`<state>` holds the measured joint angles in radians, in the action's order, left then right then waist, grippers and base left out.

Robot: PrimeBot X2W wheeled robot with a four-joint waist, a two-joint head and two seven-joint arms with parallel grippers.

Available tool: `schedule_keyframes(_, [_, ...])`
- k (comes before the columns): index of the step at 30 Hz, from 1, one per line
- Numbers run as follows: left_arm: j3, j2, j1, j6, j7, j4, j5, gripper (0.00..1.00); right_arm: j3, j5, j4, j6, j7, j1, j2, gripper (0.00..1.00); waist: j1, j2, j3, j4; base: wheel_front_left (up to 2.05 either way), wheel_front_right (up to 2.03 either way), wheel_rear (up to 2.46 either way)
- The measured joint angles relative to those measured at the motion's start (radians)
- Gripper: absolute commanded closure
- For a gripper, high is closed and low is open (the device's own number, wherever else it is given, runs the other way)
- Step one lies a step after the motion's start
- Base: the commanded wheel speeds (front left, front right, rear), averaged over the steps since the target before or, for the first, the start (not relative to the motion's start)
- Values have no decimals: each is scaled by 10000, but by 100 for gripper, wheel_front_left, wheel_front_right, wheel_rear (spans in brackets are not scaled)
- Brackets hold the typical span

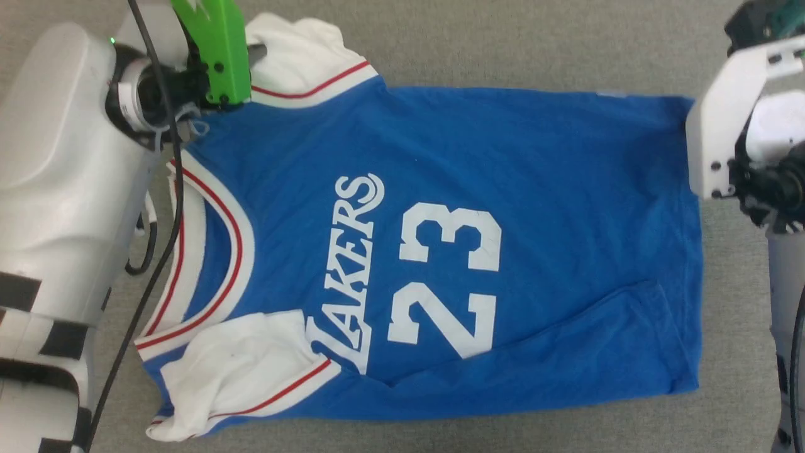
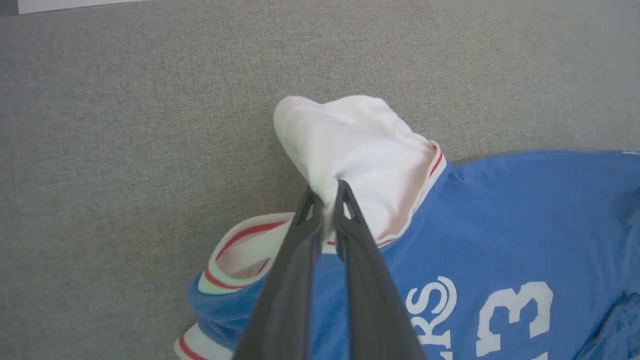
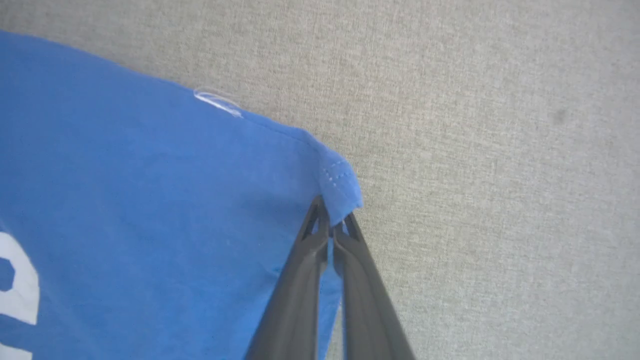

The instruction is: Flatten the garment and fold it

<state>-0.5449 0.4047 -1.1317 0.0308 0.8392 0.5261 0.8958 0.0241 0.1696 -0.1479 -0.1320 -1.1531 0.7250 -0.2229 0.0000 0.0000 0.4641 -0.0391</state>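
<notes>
The garment (image 1: pixel 440 251), a bright blue jersey with white "LAKERS 23" print, lies spread face up on the grey surface, collar (image 1: pixel 207 251) to the left and hem to the right. My left gripper (image 2: pixel 327 195) is shut on the far white sleeve (image 2: pixel 360 145), bunching it at the shoulder; in the head view it sits under the green wrist mount (image 1: pixel 217 50). My right gripper (image 3: pixel 332 215) is shut on the far hem corner (image 3: pixel 342 187), below the white wrist mount (image 1: pixel 723 126). The near sleeve (image 1: pixel 239 371) is crumpled, and a flap of blue cloth (image 1: pixel 566 352) is folded over along the near edge.
Grey fabric-like surface (image 1: pixel 503 44) lies all around the jersey. My pale left arm (image 1: pixel 56 189) and its black cable (image 1: pixel 170 207) crowd the left side by the collar. A white object shows beyond part of the far edge.
</notes>
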Motion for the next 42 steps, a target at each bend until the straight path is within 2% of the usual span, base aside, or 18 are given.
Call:
schedule_keyframes(7, [10, 192, 898, -125, -236, -345, 132, 100, 221, 309, -102, 0, 516, -1143, -148, 100, -1, 0, -1025, 164, 0, 0, 0])
schedule_keyframes(16, [10, 520, 2593, -19, -401, -1172, 374, 100, 234, 780, -215, 0, 727, -2537, -173, 100, -1, 0, -2284, 366, 0, 0, 0])
schedule_keyframes(29, [194, 1009, 5768, 784, -757, -2638, 1066, 100, 548, 1058, -368, 0, 936, -4463, -157, 100, -2, 0, -3537, 555, 0, 0, 0])
schedule_keyframes(35, [251, 1032, 7165, 1235, -930, -2719, 1453, 100, 487, 1122, -537, 0, 1055, -4831, -12, 100, -2, 0, -3526, 553, 0, 0, 0])
schedule_keyframes(42, [247, 1009, 7530, 1448, -936, -2324, 1546, 100, 155, 1120, -832, 0, 1083, -5011, 119, 100, -1, 0, -3287, 539, 0, 0, 0])
